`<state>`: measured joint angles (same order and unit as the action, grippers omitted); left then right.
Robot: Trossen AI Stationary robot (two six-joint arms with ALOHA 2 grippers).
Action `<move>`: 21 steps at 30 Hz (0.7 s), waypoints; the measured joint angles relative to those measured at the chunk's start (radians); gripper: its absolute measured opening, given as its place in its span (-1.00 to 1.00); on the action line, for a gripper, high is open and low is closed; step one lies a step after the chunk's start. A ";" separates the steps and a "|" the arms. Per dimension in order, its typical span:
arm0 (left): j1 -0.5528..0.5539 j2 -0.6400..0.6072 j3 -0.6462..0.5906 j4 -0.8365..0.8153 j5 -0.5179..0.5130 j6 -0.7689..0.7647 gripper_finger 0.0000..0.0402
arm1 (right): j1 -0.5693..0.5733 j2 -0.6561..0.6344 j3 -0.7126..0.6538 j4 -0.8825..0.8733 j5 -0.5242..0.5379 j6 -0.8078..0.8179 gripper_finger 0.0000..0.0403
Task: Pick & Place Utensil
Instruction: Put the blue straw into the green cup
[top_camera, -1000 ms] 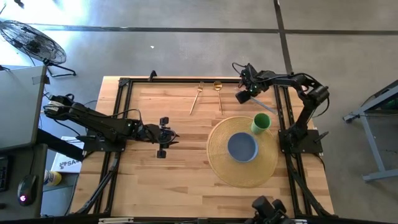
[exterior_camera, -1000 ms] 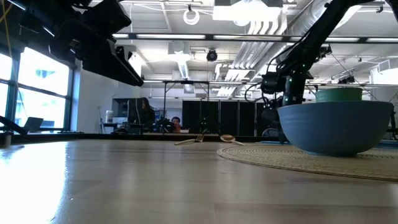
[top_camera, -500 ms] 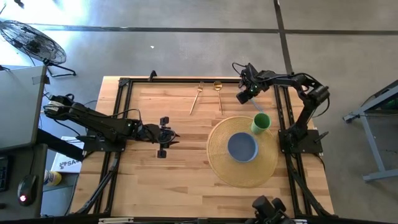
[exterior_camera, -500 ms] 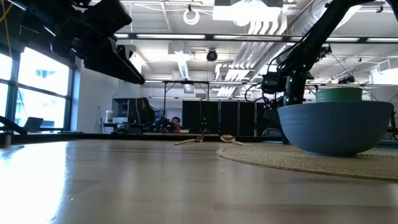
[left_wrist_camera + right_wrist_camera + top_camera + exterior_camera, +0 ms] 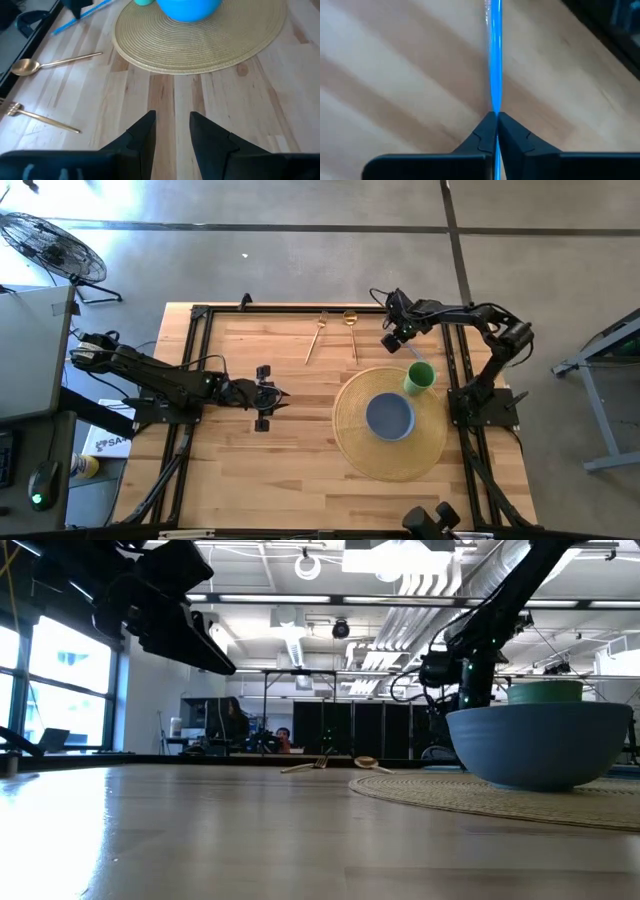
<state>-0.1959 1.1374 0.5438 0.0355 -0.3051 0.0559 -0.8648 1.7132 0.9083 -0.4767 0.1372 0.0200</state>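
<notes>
A thin blue utensil (image 5: 495,60) runs forward from my right gripper (image 5: 496,117), which is shut on it near the table's far right corner (image 5: 397,338). In the left wrist view the blue utensil (image 5: 85,14) slants over the wood. A gold fork (image 5: 317,337) and a gold spoon (image 5: 352,332) lie flat on the wood by the far edge. My left gripper (image 5: 172,127) is open and hovers over bare wood left of centre (image 5: 262,400). My right gripper pinches the blue utensil's thin shaft (image 5: 495,107) between its two fingertips (image 5: 482,131). The shaft runs along the fingers and on past them. Whether its far end rests on the table I cannot tell.
A round woven placemat (image 5: 350,435) lies on the table's right half, with a blue bowl (image 5: 390,417) at its middle and a green cup (image 5: 419,377) at its far right rim. A black frame (image 5: 200,315) borders the table. Bare wood spreads between the arms.
My right gripper has shifted a little near the far right corner and turned slightly, still shut on the blue utensil. The left arm has crept slightly toward the table's right.
</notes>
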 joint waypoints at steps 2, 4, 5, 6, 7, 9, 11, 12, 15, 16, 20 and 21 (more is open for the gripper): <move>0.000 0.000 0.000 0.000 -0.001 0.000 -0.43 | 0.020 -0.034 0.000 0.001 0.017 -0.001 -0.99; 0.000 0.000 0.000 0.000 -0.001 0.000 -0.43 | 0.043 -0.071 0.004 0.011 0.036 0.003 -0.98; 0.000 0.000 0.000 0.000 -0.001 0.000 -0.43 | 0.054 -0.089 0.003 0.007 0.046 0.004 -0.99; 0.000 0.000 0.000 0.000 -0.001 0.000 -0.43 | 0.069 -0.106 0.002 0.003 0.060 0.004 -0.99; 0.000 0.000 0.000 0.000 -0.001 0.000 -0.43 | 0.082 -0.125 0.002 0.004 0.073 0.004 -0.99; 0.000 0.000 0.000 0.000 -0.001 0.000 -0.43 | 0.111 -0.173 0.002 0.009 0.100 0.016 -0.99; 0.000 0.000 0.000 0.000 -0.002 0.000 -0.43 | 0.146 -0.222 0.003 0.009 0.130 0.031 -0.99; 0.000 0.000 0.000 -0.001 -0.002 0.000 -0.43 | 0.167 -0.248 0.003 0.009 0.148 0.034 -0.99; 0.000 0.000 0.000 -0.001 -0.004 0.000 -0.43 | 0.240 -0.344 0.003 0.008 0.201 0.059 -0.99; 0.000 0.000 0.000 -0.002 -0.004 0.000 -0.43 | 0.268 -0.379 0.003 0.006 0.216 0.069 -1.00; 0.000 0.000 0.000 -0.007 -0.004 0.000 -0.43 | 0.390 -0.523 0.003 0.003 0.286 0.090 -1.00; 0.000 0.000 0.000 -0.007 -0.004 0.000 -0.43 | 0.421 -0.559 0.003 0.002 0.310 0.095 -1.00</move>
<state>-0.1959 1.1374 0.5437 0.0280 -0.3096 0.0555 -0.4441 1.1541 0.9112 -0.4744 0.4470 0.1149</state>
